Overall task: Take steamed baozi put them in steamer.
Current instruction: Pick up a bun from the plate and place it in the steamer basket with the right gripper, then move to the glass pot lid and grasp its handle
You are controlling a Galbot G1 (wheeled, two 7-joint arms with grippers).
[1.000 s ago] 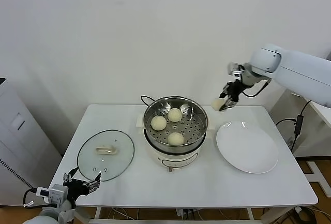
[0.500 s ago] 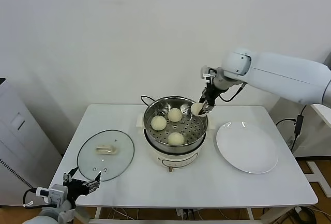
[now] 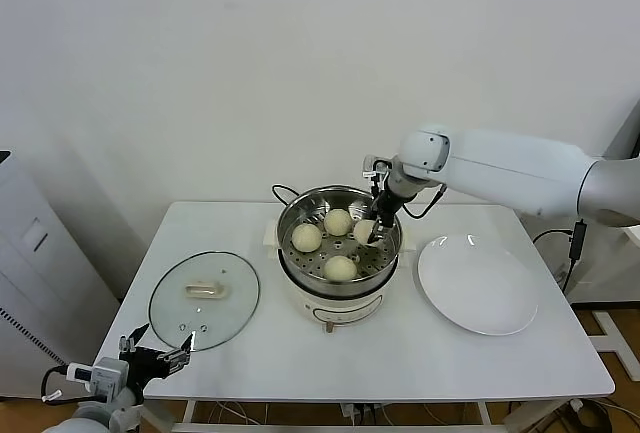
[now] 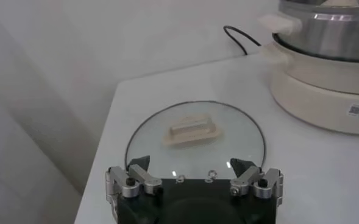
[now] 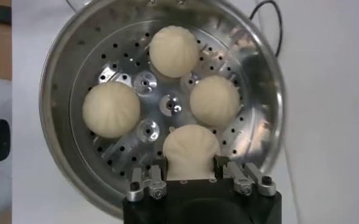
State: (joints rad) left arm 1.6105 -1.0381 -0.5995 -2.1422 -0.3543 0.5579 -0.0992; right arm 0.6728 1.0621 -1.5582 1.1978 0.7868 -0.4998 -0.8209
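Observation:
The steel steamer [image 3: 286,225] stands on its cream pot base at the table's middle. Three cream-white baozi lie on its perforated floor [image 3: 338,221] [image 3: 306,238] [image 3: 340,268]. My right gripper [image 3: 367,230] is inside the basket at its right side, shut on a fourth baozi [image 3: 363,230]. In the right wrist view this baozi [image 5: 190,151] sits between the jaws just above the floor, with the other three [image 5: 174,51] [image 5: 111,109] [image 5: 214,101] beyond it. My left gripper [image 3: 158,360] is open and empty, parked low at the table's front left corner.
A glass lid with a cream handle [image 3: 205,298] lies flat at the left, also in the left wrist view [image 4: 194,135]. A flat white plate [image 3: 477,285] lies right of the steamer. A black cord [image 3: 281,191] runs behind the pot.
My right gripper carried the fourth baozi leftward from over the plate's far side, then down into the steamer basket. The left arm stayed put.

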